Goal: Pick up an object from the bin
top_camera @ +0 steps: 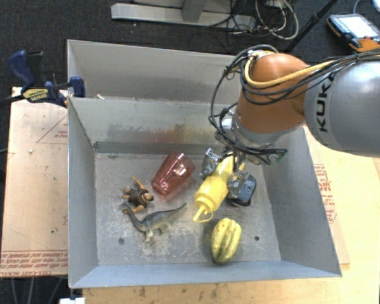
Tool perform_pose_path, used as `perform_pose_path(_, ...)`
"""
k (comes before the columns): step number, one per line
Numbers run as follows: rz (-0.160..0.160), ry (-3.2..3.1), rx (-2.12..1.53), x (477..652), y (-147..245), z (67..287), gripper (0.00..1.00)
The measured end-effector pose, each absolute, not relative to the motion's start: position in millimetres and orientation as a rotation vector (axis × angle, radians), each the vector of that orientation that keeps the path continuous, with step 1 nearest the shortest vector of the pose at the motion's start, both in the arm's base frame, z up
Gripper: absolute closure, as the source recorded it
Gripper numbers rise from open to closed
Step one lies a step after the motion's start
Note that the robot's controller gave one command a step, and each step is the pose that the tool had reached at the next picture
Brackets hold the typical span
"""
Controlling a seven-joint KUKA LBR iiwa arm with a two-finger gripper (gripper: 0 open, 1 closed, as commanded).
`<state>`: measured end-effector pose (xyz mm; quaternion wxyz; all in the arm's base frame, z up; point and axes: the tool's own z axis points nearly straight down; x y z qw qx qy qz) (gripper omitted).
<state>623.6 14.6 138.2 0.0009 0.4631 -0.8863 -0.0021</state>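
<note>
My gripper (227,175) hangs under the arm's orange dome at the bin's middle right. Its two fingers stand on either side of a yellow squeeze bottle (212,192), pressed against its thick upper end. The bottle lies slanted, its nozzle pointing down-left towards the bin's front. A pink translucent cup (173,174) lies on its side just left of the bottle. A yellow-green striped gourd (225,239) rests in front of the bottle, near the front wall.
A grey toy dinosaur (152,220) and a small brown figure (137,194) lie on the bin floor at the left. The arm and its cables reach in from the upper right and cover the back right of the bin.
</note>
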Motion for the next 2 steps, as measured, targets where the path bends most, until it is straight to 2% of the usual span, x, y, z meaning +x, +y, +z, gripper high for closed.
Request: perform_pose_path(2,-0.002,-2.787,1.456,625.1,14,180,1.00)
